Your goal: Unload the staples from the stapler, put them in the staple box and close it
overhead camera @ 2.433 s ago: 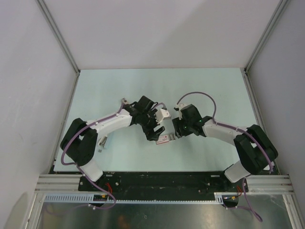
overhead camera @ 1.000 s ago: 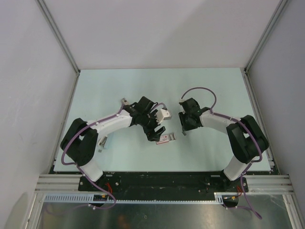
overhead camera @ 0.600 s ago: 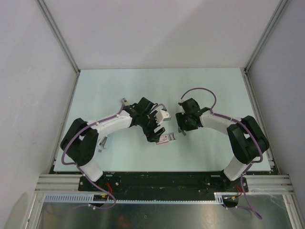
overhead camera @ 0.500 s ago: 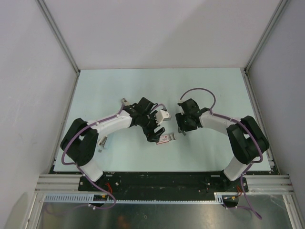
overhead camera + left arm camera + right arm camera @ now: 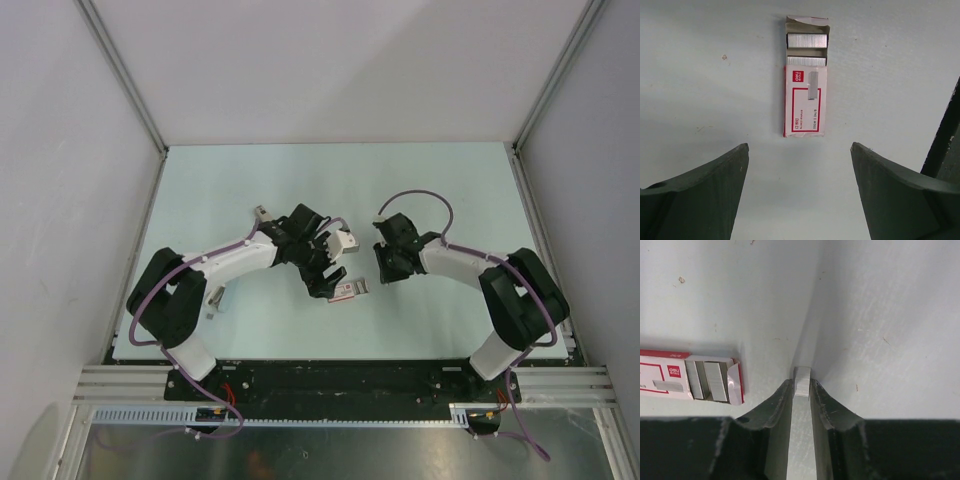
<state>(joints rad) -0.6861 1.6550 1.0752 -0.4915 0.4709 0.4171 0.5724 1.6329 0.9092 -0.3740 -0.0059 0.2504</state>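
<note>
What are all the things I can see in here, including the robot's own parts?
staple box: one, white with red edging, flat on the table between the two grippers, end flap open
boxed staple strips: two, silver, side by side in the box's open end
held staple strip: one, silver, pinched between the right gripper's fingertips
small grey objects: at least two, on the table on either side of the left arm, too small to identify
table: one, pale green, walled by white panels
arms: two, white and black with purple cables, at the near edge
left gripper: one, dark, open, above the box
right gripper: one, dark, shut on the strip
</note>
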